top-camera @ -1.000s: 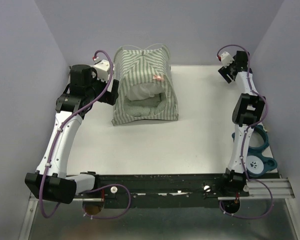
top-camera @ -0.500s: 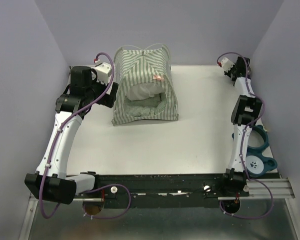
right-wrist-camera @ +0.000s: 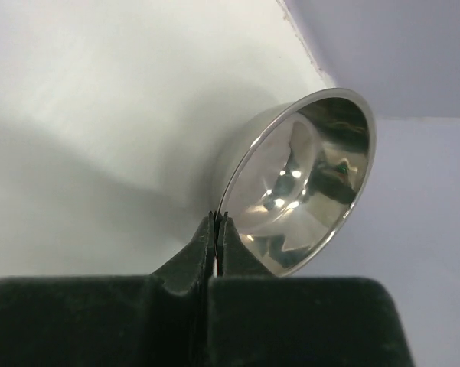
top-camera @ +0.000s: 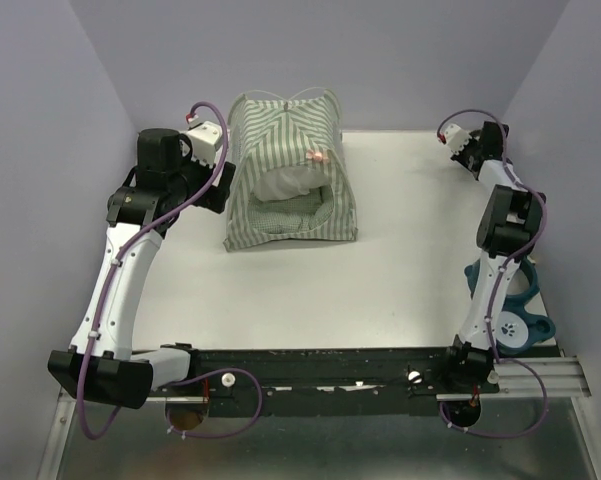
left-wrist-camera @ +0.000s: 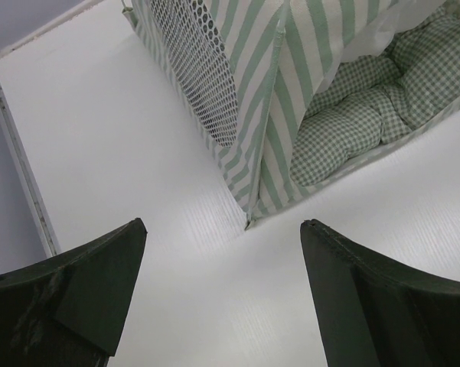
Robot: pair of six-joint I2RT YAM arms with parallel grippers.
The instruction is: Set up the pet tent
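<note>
The pet tent (top-camera: pixel 290 170), green-and-white striped with a pink tag (top-camera: pixel 317 156), stands upright at the back middle of the table. A green checked cushion (top-camera: pixel 290 212) lies inside its open front. My left gripper (top-camera: pixel 218 180) hovers open beside the tent's left side. In the left wrist view its jaws (left-wrist-camera: pixel 223 223) frame bare table just short of the tent's front corner (left-wrist-camera: pixel 252 206), below the grey mesh panel (left-wrist-camera: pixel 199 61). At the back right corner my right gripper (top-camera: pixel 488 140) is shut (right-wrist-camera: pixel 216 218) on the rim of a shiny steel bowl (right-wrist-camera: pixel 306 183), which is tilted.
A blue pet-bowl stand with paw prints (top-camera: pixel 518 322) sits at the table's right edge beside the right arm. Purple walls enclose the table on the left, back and right. The steel bowl is close to the back right wall.
My right gripper has shut on the steel bowl's rim, and that arm has moved only a little. The left arm has shifted only slightly; the tent has not moved.
</note>
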